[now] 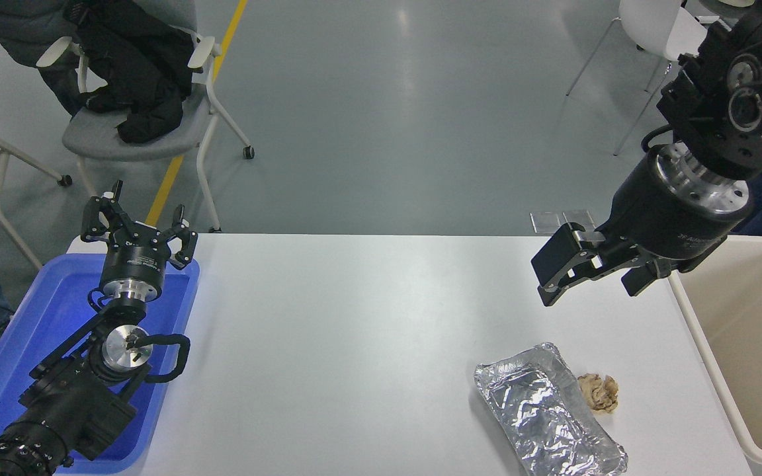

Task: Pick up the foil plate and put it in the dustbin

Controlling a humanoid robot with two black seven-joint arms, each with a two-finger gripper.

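Observation:
The foil plate [546,413] is a shiny crinkled silver tray lying flat on the white table [354,330] at the front right, its long side running diagonally toward the front edge. The dustbin [705,344] is a large cream-beige bin standing at the table's right edge, partly cut off by the picture. My right gripper [589,287] hangs open and empty above the table, behind the foil plate and just left of the dustbin's rim. My left gripper [139,221] is parked open over the blue tray at the far left.
A small crumpled tan paper ball [598,392] lies right beside the foil plate, between it and the dustbin. A bright blue shallow tray [17,350] sits at the table's left end under the left arm. Chairs [149,125] and seated people are beyond the table.

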